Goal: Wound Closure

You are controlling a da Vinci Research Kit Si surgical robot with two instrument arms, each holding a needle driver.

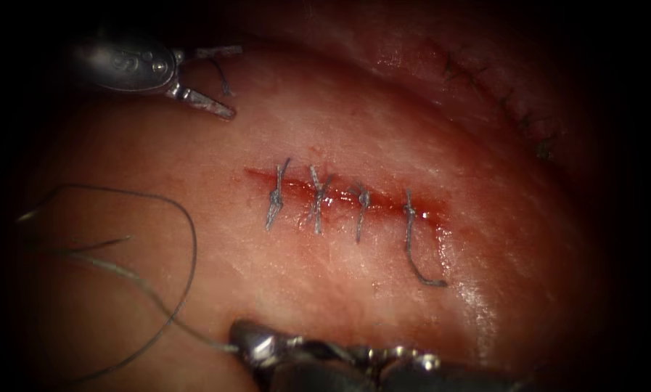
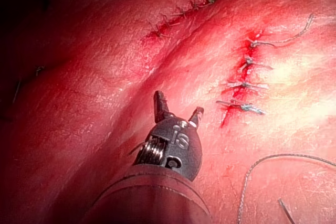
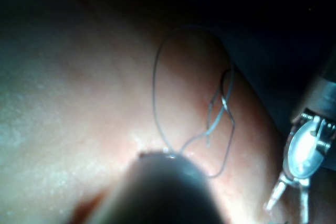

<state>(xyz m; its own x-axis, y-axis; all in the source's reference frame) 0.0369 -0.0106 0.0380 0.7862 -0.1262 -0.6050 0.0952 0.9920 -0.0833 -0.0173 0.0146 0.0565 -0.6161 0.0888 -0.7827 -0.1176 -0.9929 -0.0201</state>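
The cut in the tissue runs across the middle and carries several knotted stitches. The rightmost stitch leaves a long curved tail. My left tool hovers at the upper left, well away from the cut, with its jaws open and gripping nothing; a short dark bit of thread lies between them. It appears again as the left tool and the left tool. My right tool lies below the cut, shut on the thread, which loops off to the left. I cannot pick out the needle with certainty.
An older stitched cut sits on the far upper right slope of the tissue. Red fluid rims the cut. Loose coils of thread lie on the tissue left of the right tool.
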